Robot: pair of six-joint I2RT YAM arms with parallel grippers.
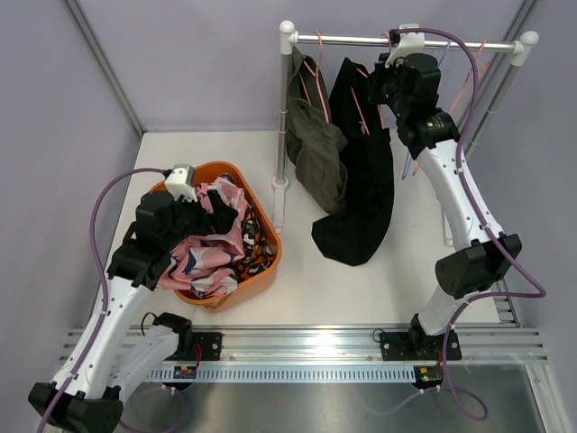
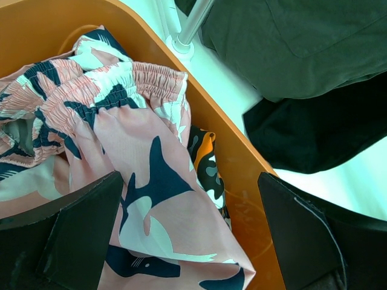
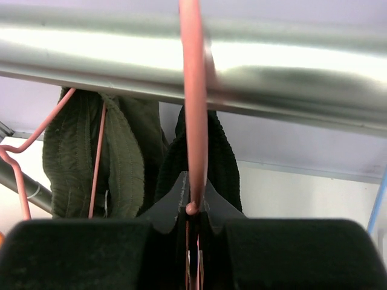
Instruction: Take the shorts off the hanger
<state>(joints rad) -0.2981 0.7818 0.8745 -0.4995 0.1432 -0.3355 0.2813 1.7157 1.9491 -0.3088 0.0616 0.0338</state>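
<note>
Orange basket (image 1: 263, 262) on left of desk (image 1: 361, 289) holds pink shorts (image 2: 145, 151), crumpled over camouflage shorts (image 2: 205, 158), which peek out at basket wall. Left claw (image 2: 190, 232) spread wide above pink cloth, gripping nothing. Open desk strip between basket and rack post. Black shorts (image 1: 365, 194) and olive shorts (image 1: 315, 144) hang from rail (image 1: 361, 41), long axes vertical, waistbands up. Right claw (image 3: 192, 241) just under rail, pinched on pink hanger (image 3: 193, 121) carrying black shorts.

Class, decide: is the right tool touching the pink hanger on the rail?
Touching. The right wrist view shows the right tool closed on the pink hanger, its wire pinched between the fingers.
</note>
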